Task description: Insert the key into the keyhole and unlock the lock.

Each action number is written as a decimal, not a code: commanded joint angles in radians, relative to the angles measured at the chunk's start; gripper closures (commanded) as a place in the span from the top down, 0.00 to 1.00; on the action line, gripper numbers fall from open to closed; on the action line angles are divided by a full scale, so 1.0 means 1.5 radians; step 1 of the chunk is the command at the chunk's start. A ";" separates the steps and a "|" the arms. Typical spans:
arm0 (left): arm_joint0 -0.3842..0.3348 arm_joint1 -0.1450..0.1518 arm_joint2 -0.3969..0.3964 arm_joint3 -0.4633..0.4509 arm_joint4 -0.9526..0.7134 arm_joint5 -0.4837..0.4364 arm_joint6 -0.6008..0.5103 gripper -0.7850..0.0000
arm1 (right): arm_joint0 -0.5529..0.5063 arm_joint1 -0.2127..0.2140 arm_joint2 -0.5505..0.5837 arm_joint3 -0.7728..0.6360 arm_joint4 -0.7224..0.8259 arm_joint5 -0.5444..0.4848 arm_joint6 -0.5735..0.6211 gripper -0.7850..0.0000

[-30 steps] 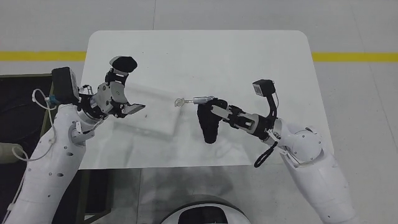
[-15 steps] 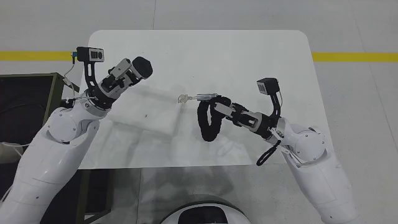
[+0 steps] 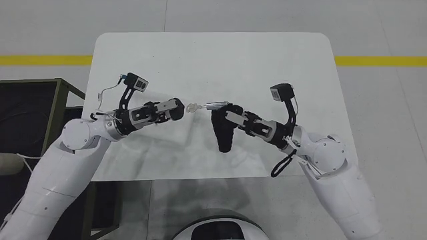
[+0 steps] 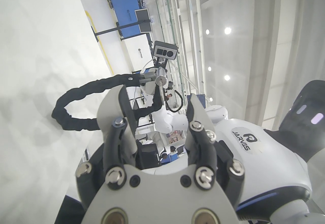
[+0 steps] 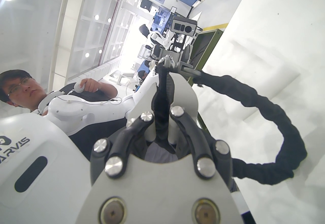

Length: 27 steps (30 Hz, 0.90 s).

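The left pincer (image 4: pixel 157 98) is closing, jaws still partly open with nothing between them. Just ahead of its tips, roughly on its centre line, sits the key (image 4: pixel 161 90), not yet touched. It looks already seated in the end of the lock (image 4: pixel 146 79), though I cannot tell how deep. Beyond the key, the right pincer (image 5: pixel 166 77) is clenched on the lock just behind its metal head, pointing that head at the left pincer. The black cable (image 4: pixel 76 124) loops away to one side over the table (image 3: pixel 267 60).

A second ago the left pincer was well apart from the key, back at its own side of the table. Half a second ago it was turned outward. It has since swung in and now faces the key head-on. The right pincer and lock have hardly stirred. By my reading, insertion is likely done and the left arm is lined up to close on the key and turn it, after a small advance.
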 commanded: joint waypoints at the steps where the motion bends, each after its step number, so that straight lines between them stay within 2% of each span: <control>1: -0.007 -0.006 0.015 0.007 -0.005 -0.002 0.003 0.31 | 0.003 -0.001 -0.006 0.002 -0.001 0.000 -0.002 0.00; 3: -0.012 -0.011 0.023 0.011 -0.010 -0.006 0.003 0.11 | 0.005 -0.002 -0.011 0.003 -0.003 0.002 -0.003 0.00; 5: -0.015 -0.015 0.025 0.013 -0.022 -0.003 0.000 0.00 | 0.008 -0.002 -0.012 0.005 -0.009 0.003 -0.005 0.00; 12: -0.010 -0.023 0.019 0.012 -0.028 -0.001 -0.013 0.00 | 0.011 -0.003 -0.016 0.007 -0.019 0.005 -0.013 0.00; 19: -0.004 -0.030 0.002 0.029 -0.028 0.008 0.007 0.00 | 0.009 -0.003 -0.007 0.008 -0.016 0.000 -0.017 0.00; 22: 0.003 -0.032 -0.002 0.025 -0.034 0.006 0.001 0.07 | 0.007 -0.002 -0.003 0.008 -0.013 0.001 -0.016 0.00; 26: 0.014 -0.036 -0.003 0.008 -0.029 0.000 -0.010 0.36 | 0.007 -0.002 -0.005 0.009 -0.014 0.003 -0.017 0.00; 27: 0.015 -0.037 -0.003 0.006 -0.023 -0.002 -0.010 0.38 | 0.008 -0.002 -0.006 0.009 -0.014 0.003 -0.017 0.00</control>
